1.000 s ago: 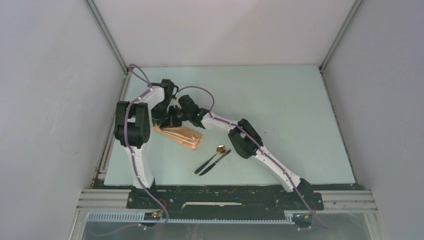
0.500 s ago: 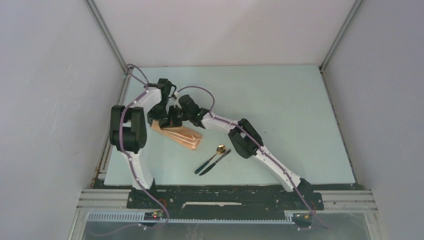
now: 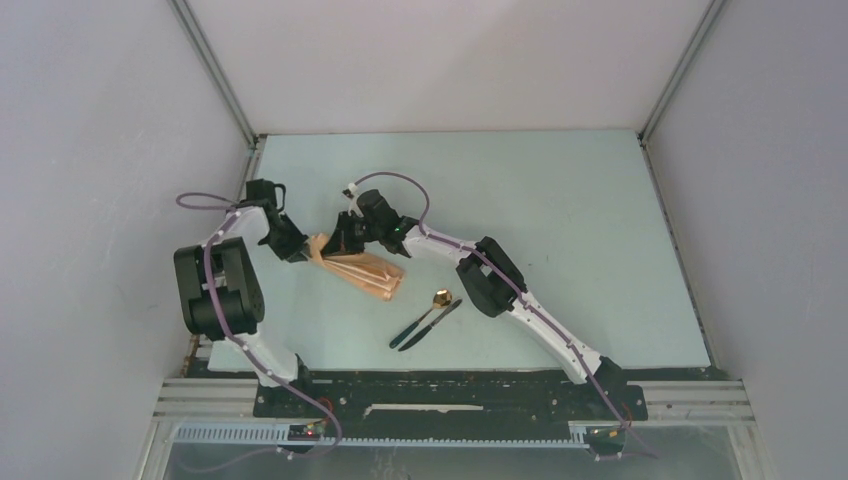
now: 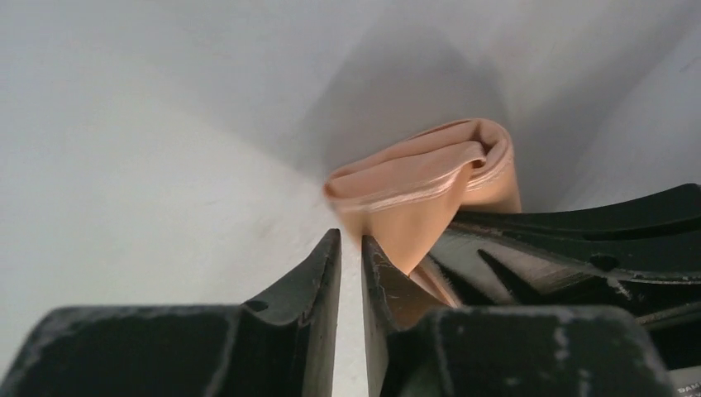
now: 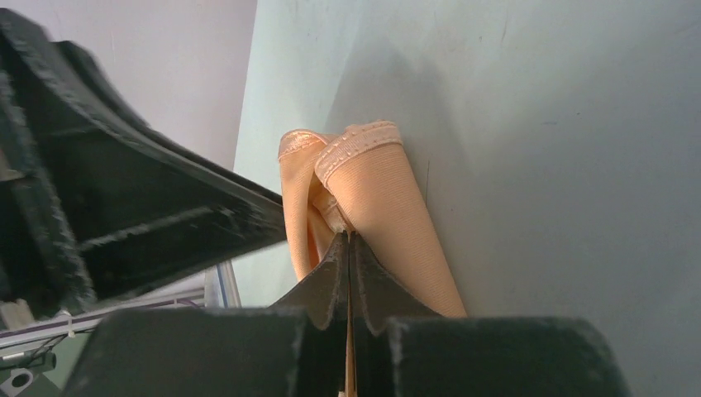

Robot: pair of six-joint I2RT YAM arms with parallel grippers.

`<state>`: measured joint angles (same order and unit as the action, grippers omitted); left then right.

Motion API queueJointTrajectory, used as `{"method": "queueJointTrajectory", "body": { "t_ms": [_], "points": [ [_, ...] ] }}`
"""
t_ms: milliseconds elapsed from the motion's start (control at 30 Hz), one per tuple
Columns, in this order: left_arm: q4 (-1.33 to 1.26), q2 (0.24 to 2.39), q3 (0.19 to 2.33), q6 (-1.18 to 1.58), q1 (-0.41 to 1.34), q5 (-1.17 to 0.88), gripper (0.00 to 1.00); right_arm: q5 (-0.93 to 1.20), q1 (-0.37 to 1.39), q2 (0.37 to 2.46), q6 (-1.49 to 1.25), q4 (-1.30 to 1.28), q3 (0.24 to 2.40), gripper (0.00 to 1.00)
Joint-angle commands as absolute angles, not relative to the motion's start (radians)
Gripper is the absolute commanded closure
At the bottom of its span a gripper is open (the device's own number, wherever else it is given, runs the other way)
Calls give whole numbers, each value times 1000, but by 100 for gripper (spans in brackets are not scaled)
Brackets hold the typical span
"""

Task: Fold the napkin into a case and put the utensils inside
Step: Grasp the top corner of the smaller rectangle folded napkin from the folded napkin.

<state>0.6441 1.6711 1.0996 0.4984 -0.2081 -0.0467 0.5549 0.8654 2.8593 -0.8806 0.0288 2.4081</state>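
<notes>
I held the napkin (image 5: 388, 198) in the right gripper (image 5: 345, 237); left gripper (image 4: 350, 240) narrow, apparently empty. Release risked folds springing open.

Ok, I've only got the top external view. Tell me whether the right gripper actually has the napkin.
Observer: Yes. The right wrist view shows the right gripper shut on a fold of the napkin.
Operator: Now check the left one.
Observer: The left gripper holds nothing. Its jaws stand a narrow gap apart, and the napkin lies just ahead, off to one side.
Operator: Describe the napkin there.
Observer: It is bunched in loose rolled layers, not flat.
</notes>
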Motion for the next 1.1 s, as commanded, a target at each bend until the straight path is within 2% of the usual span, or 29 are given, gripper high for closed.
{"method": "queueJointTrajectory", "body": {
  "t_ms": [0,133,233,400,700,900,1067],
  "points": [
    [504,1733,1105,566,-192,-264,80,526,867,2822,-858,-38,2382,98],
    [482,1748,1104,597,-190,-272,86,530,867,2822,-857,-39,2383,98],
    [484,1721,1075,598,-192,-219,87,531,867,2822,-856,-39,2383,97],
    [486,1698,1068,600,-194,-200,76,531,867,2813,-854,-36,2370,97],
    [499,1587,1033,588,-195,-131,79,525,867,2811,-850,-40,2366,97],
    [458,1741,1101,605,-191,-241,85,525,866,2810,-851,-46,2368,96],
    [464,1854,1130,590,-193,-279,87,541,867,2800,-827,-63,2368,88]
  ]
}}
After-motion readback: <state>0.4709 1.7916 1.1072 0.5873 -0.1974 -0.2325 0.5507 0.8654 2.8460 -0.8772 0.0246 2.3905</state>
